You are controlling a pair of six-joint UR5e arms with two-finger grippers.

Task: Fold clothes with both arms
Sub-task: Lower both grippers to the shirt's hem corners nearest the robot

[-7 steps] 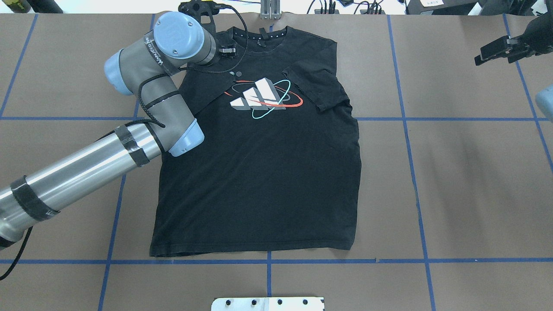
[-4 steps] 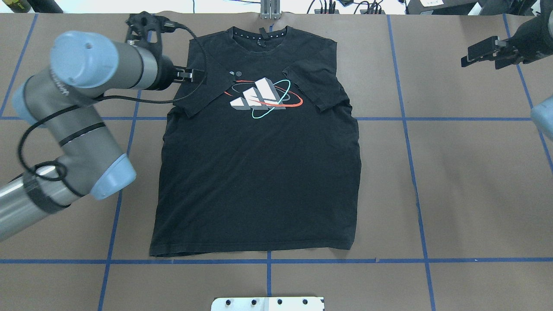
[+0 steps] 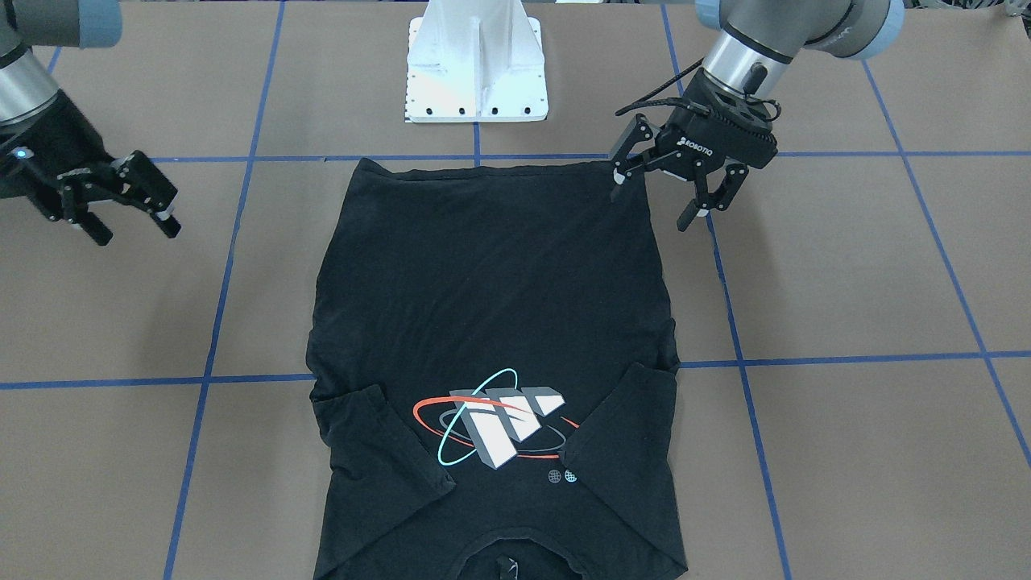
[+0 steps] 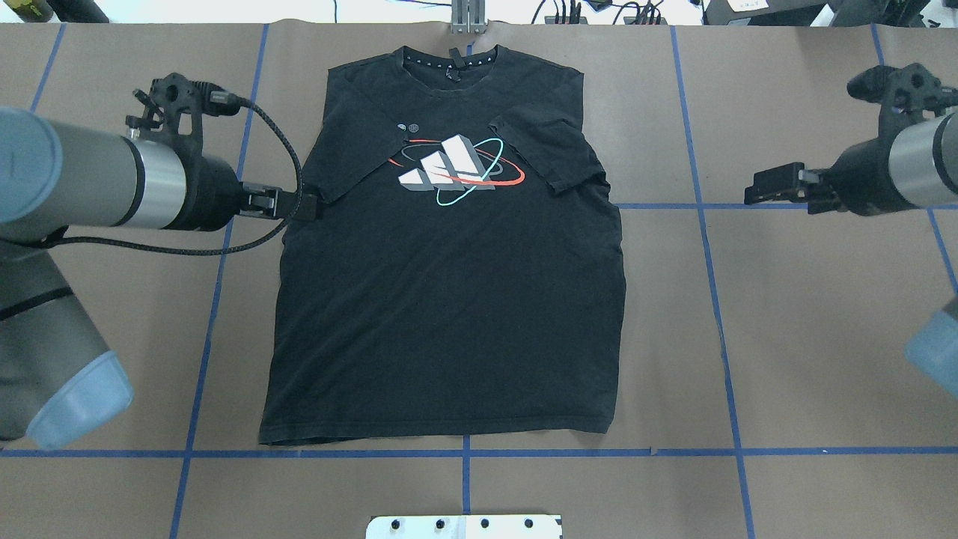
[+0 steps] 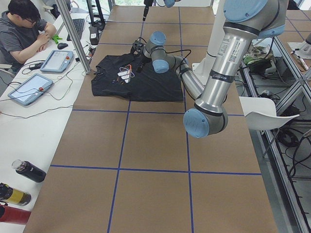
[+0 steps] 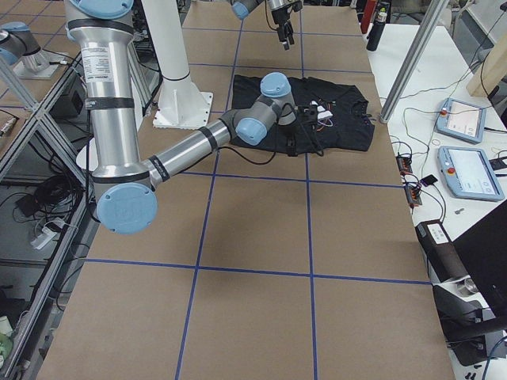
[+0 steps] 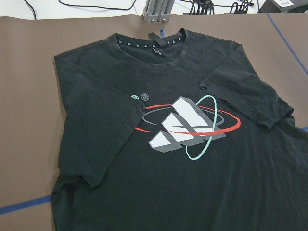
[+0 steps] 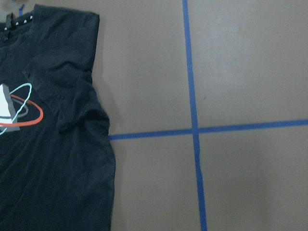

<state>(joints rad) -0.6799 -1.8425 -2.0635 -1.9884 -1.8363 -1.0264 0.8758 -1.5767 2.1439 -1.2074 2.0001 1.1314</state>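
Observation:
The black T-shirt [image 4: 449, 314] lies flat on the brown table, print side up, with both sleeves folded in over the chest. It also shows in the front view [image 3: 491, 282], the left wrist view [image 7: 96, 125] and the right wrist view [image 8: 48, 168]. My left gripper [image 4: 308, 205] is open and empty, raised beside the shirt's left edge near the folded sleeve; in the front view [image 3: 649, 209] its fingers stand apart. My right gripper [image 4: 750, 196] is open and empty, well off the shirt's right side, and shows in the front view [image 3: 138, 234].
The white pedestal base [image 3: 477, 72] stands at the table's near edge behind the hem. Blue tape lines [image 4: 703, 224] grid the table. A metal bracket [image 4: 468, 19] sits past the collar. An operator [image 5: 24, 29] with tablets sits at a side desk.
My left gripper has drawn back from the collar area, leftward and toward the robot along the shirt's left side. My right gripper has moved nearer and inward toward the shirt. The shirt has not moved.

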